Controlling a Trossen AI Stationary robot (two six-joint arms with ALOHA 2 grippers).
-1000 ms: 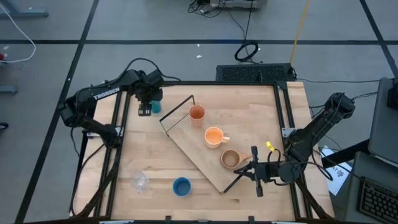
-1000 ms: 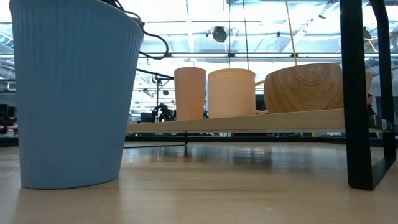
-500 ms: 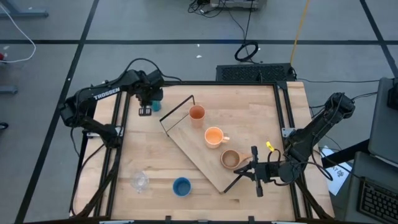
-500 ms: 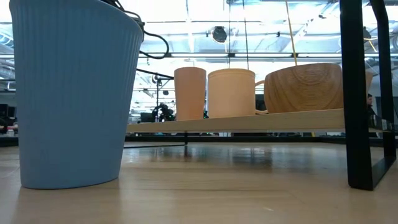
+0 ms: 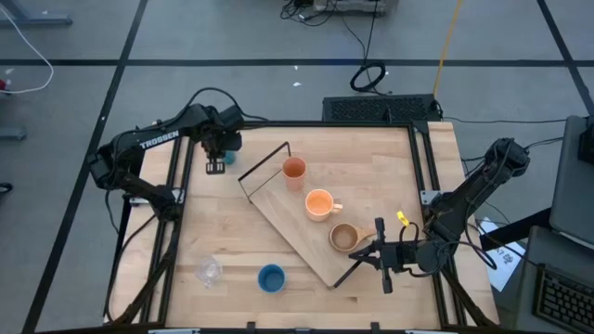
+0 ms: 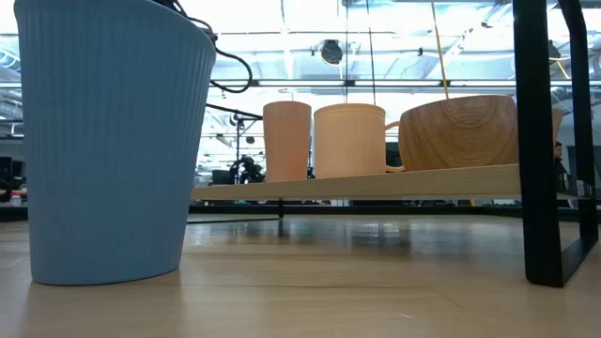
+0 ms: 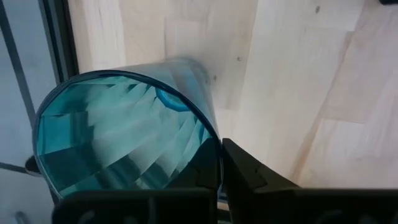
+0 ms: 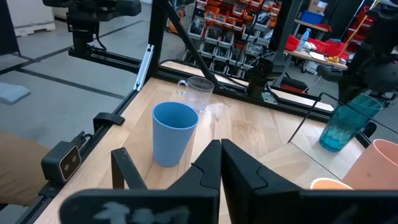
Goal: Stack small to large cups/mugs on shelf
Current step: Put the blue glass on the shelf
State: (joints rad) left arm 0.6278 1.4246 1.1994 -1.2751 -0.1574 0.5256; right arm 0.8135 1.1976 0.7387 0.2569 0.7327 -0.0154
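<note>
The teal tumbler stands on its base at the table's far left, and my left gripper is shut on it from above. The shelf lies slantwise across the middle of the table. On it stand the small orange cup, the orange mug and the tan mug. The blue cup and the clear glass stand on the table near its front edge. My right gripper waits shut and level beside the shelf's near right end. My left gripper holds the tumbler by its rim, with the wall between the two fingers, one inside the tumbler and one outside. The fingers come from above, pointing down. The tumbler stands upright with its base on the table.
Black wire brackets rise at the shelf's two short ends. A dark frame runs along the table's left edge, close to the tumbler. Bare board lies between the tumbler and the shelf's far end.
My left gripper has shut on the teal tumbler's rim without shifting its place. The tumbler still stands at the same spot on the table.
</note>
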